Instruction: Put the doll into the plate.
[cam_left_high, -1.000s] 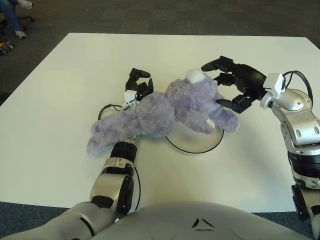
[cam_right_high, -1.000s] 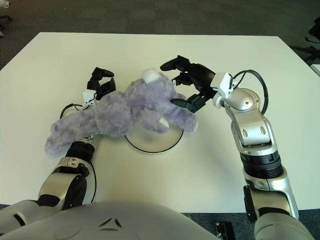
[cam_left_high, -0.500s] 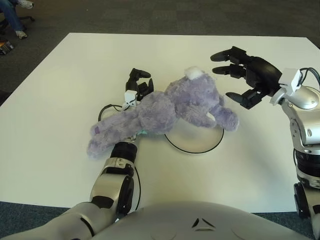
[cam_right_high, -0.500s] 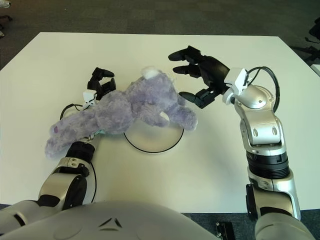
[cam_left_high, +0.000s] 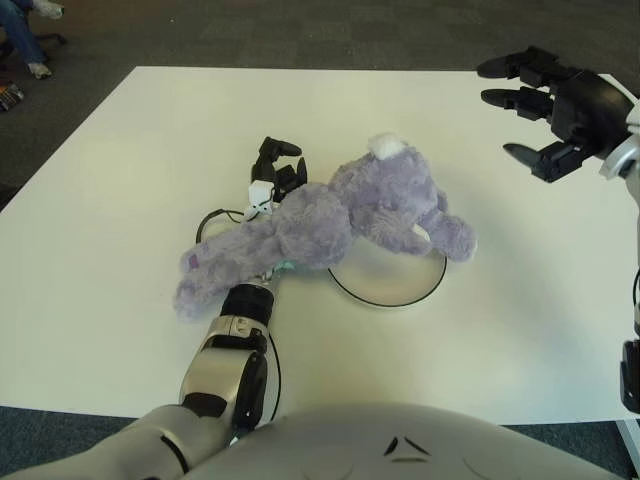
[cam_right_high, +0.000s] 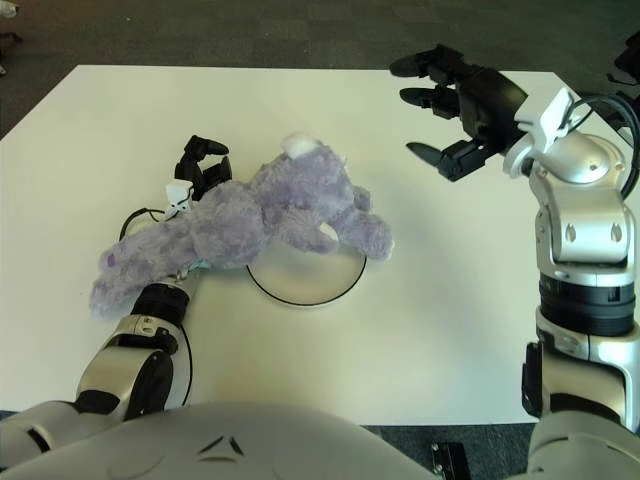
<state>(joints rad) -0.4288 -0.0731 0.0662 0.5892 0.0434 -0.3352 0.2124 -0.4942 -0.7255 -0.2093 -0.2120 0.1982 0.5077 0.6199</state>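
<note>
**White table, purple doll half across the plate**

White table (cam_left_high: 120, 200) filling the view, dark grey carpet (cam_left_high: 300, 30) beyond its far edge. Lying across the middle: purple plush doll (cam_left_high: 330, 225), stretched out lengthwise, head end toward the right with a white ear tuft on top, foot end trailing down to the left. Head and one arm draped over the far and left part of the white plate (cam_left_high: 400, 285), dark rim showing along the near and right side; body and legs off the plate, on the table. So, only partly in the plate.

Left hand (cam_left_high: 275, 170) just behind the doll's body, on its far-left side, black fingers (cam_right_high: 200, 150) curled upward beside the fur, wrist hidden under the plush. Whether those fingers actually have hold of the doll, cannot tell: too much covered by the fur.

Right hand (cam_right_high: 455, 105) up high at the right, well apart from the doll and the plate, fingers spread wide, thumb pointing back toward the doll, nothing held. Silver right arm (cam_right_high: 580, 230) rising at the right edge.
</note>
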